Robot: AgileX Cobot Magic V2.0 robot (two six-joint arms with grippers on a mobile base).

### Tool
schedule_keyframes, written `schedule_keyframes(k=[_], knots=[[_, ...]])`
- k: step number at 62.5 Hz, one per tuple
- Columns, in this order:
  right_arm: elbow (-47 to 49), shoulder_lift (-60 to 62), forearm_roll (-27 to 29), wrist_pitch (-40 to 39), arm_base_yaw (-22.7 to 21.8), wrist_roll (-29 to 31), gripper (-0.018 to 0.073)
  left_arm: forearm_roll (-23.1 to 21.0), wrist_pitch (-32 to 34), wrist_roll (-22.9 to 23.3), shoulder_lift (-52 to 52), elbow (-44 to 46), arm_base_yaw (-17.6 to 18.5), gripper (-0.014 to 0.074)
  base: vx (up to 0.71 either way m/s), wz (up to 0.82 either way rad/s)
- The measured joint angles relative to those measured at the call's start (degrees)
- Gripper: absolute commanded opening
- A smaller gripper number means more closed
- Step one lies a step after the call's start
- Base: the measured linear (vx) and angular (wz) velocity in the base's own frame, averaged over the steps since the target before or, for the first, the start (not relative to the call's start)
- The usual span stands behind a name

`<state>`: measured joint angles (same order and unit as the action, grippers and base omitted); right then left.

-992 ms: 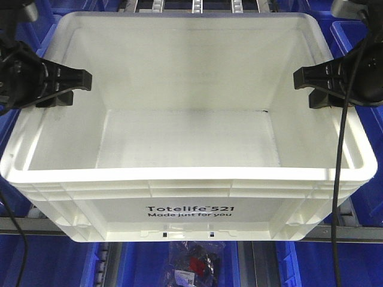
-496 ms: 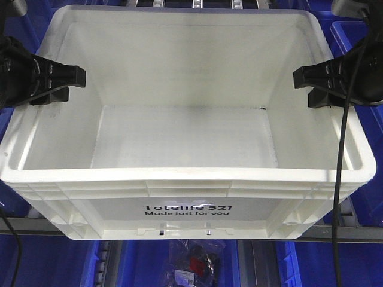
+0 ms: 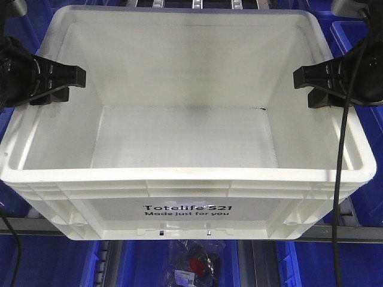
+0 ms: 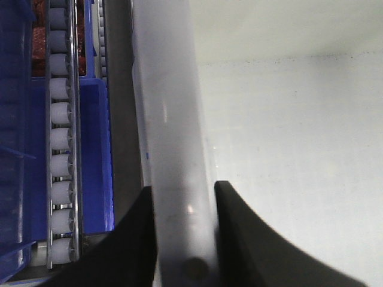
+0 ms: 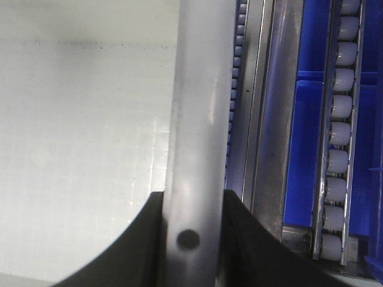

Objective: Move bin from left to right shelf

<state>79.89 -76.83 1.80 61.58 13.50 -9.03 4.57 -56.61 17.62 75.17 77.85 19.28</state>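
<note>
Two-sided hold on the bin [image 3: 185, 179]: left rim pinched by the left gripper [image 4: 184, 239], right rim by the right gripper [image 5: 191, 239]. Poised over roller rails [image 4: 60, 149], hemmed by blue bins [image 3: 371, 209] just beside both side walls.

I take this for a warehouse or stockroom, since I see flow-rack shelving all round: roller tracks [image 4: 60, 137] of small white wheels, grey metal rails [image 5: 281, 119], a steel shelf beam [image 3: 33, 226], rows of blue plastic bins [image 3: 54, 263], and the bin [image 3: 179, 137], a white printed storage tote.
</note>
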Motion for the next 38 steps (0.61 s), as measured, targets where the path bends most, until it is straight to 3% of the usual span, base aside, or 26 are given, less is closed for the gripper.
schedule_keyframes(k=[38], knots=[[0.0, 0.0, 0.0, 0.0, 0.0, 0.0, -0.0008, 0.0, 0.1, 0.0, 0.0, 0.0, 0.0, 0.0056, -0.01, -0.01]])
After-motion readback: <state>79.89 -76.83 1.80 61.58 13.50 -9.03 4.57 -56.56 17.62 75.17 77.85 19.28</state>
